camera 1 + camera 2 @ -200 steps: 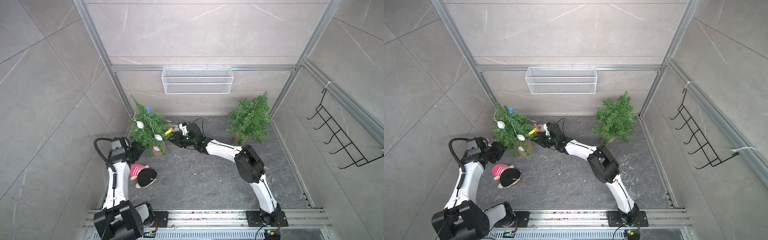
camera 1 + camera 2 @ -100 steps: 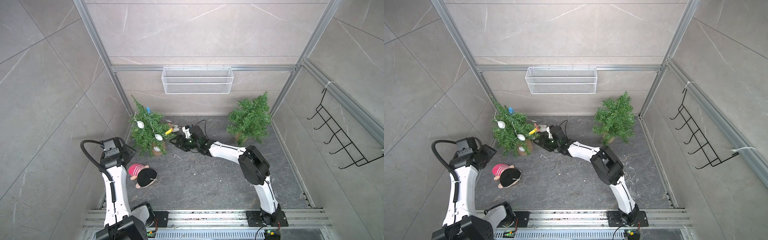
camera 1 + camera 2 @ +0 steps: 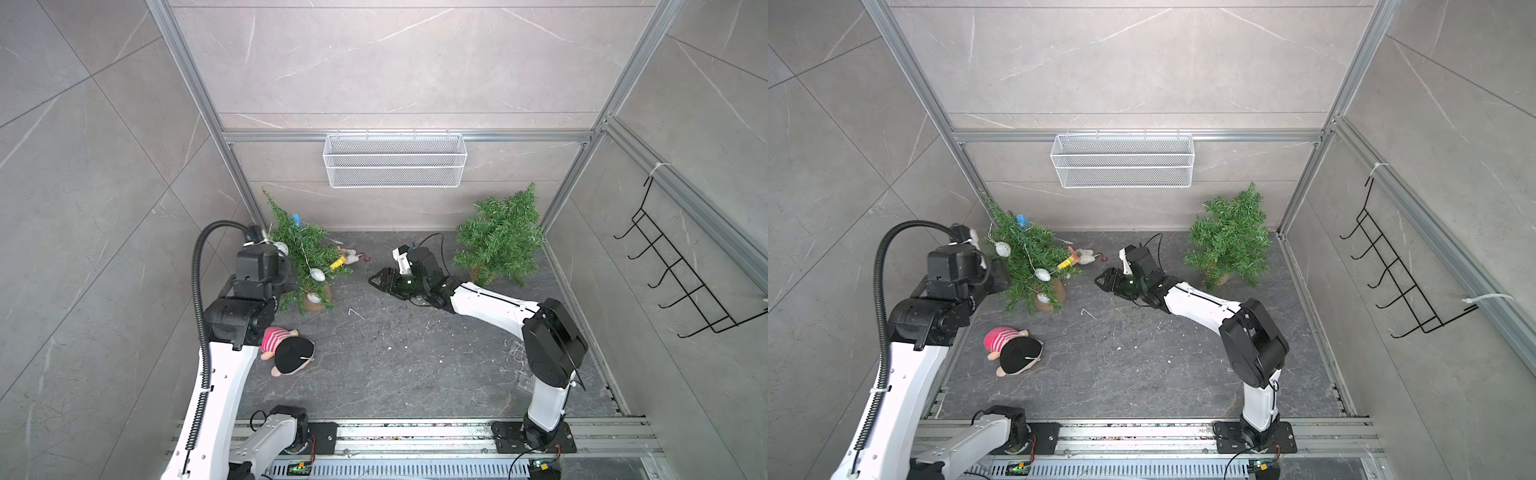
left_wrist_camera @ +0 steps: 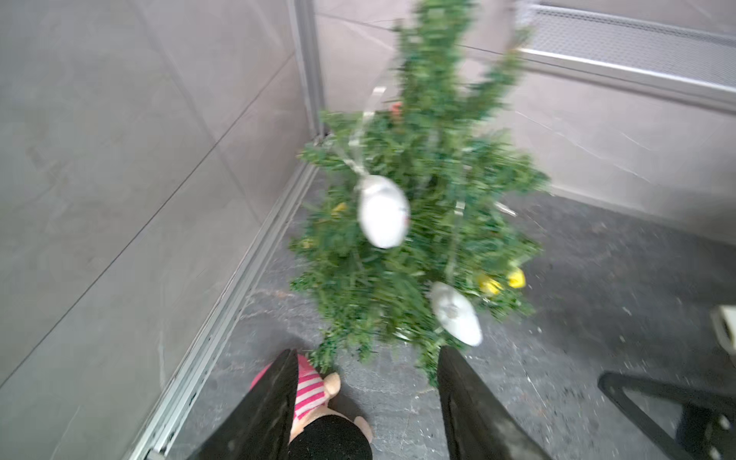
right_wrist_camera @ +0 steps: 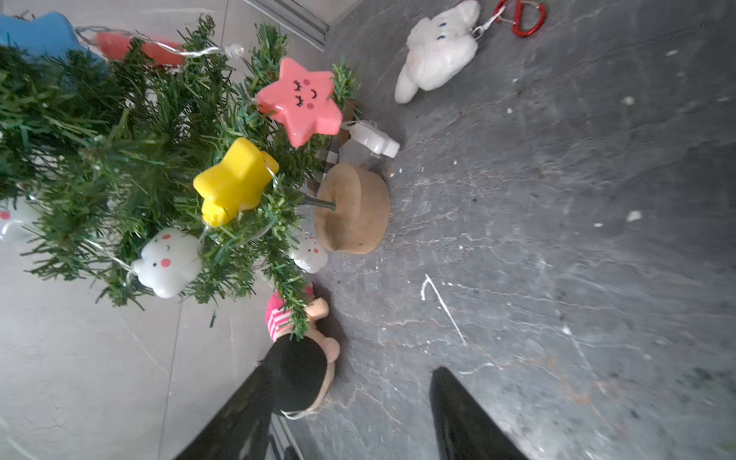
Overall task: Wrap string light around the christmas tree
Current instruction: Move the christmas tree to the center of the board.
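Item: christmas tree, far left; string light draped thru branches top to base, so wrap looks approx. complete. Hands: left hand, right hand both part open, empty, off tree.

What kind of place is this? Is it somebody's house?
Probably not a house; it looks like a robot test booth. A left arm and a right arm are mounted on a metal rail, and grey panels on a metal frame wall it in.

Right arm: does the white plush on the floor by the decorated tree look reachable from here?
Probably yes: the right gripper is open and empty, and only open floor lies between it and the white plush.
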